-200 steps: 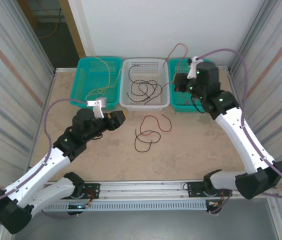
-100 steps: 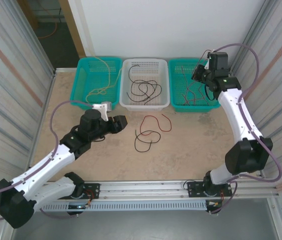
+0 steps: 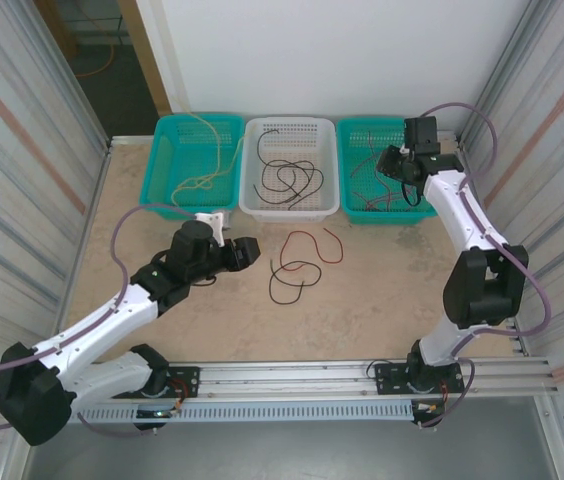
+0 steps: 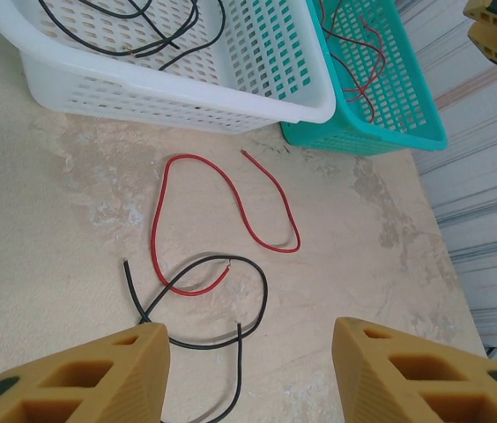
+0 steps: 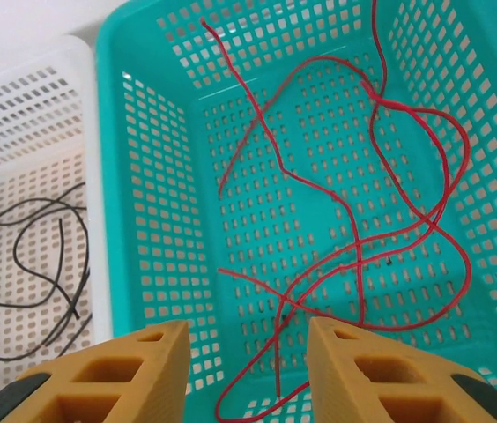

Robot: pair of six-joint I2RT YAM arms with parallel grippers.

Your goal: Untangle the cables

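A red cable (image 3: 296, 235) and a black cable (image 3: 307, 265) lie crossed on the table in front of the baskets. My left gripper (image 3: 247, 250) is just left of them, open and empty. In the left wrist view the red cable (image 4: 153, 225) and the black cable (image 4: 265, 290) lie ahead of the left gripper (image 4: 248, 339). My right gripper (image 3: 394, 162) hangs open over the right teal basket (image 3: 387, 213). The right wrist view has the right gripper (image 5: 248, 330) above several loose red cables (image 5: 285, 298), touching none.
A white basket (image 3: 292, 208) in the middle holds black cables (image 3: 287, 178). The left teal basket (image 3: 162, 150) holds yellow cables (image 3: 202, 165). Corrugated walls close in both sides, and a metal rail runs along the near edge.
My right arm has swung right and back, and its gripper now points down into the right teal basket. The left gripper has crept right toward the cables on the table.
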